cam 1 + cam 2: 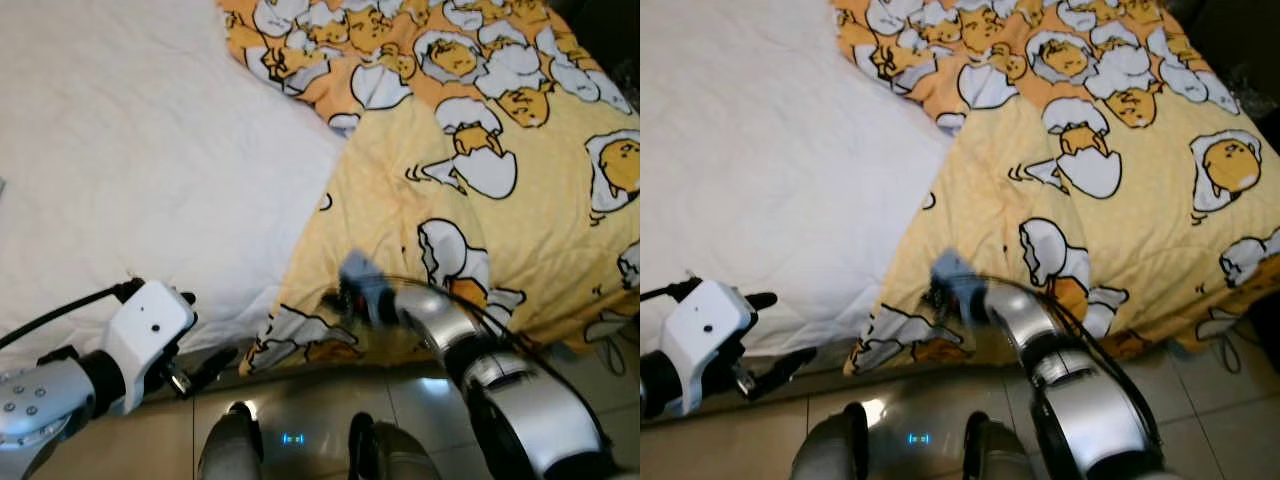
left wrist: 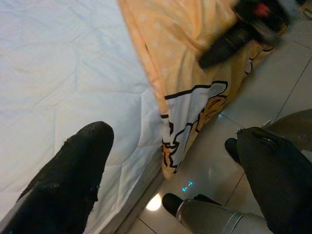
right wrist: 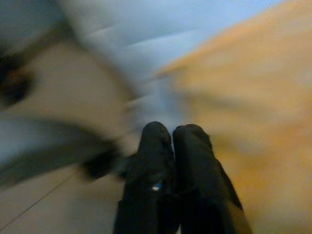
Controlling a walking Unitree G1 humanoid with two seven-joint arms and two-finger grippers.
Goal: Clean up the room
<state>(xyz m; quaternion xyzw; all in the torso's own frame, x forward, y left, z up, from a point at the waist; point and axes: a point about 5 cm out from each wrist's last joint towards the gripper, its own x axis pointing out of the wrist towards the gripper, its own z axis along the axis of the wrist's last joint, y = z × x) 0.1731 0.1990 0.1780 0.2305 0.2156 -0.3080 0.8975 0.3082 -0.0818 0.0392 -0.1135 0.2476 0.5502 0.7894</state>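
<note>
Yellow egg-print blanket (image 1: 480,220) rumpled, overhanging white mattress (image 1: 130,170); right gripper (image 3: 170,141) jaws together (blurred), left gripper (image 2: 165,161) jaws wide.

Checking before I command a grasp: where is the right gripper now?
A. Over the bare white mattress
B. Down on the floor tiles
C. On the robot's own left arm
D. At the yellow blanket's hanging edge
D: the right gripper sits against the lower edge of the yellow blanket, beside the white mattress; its fingers are pressed together.
</note>
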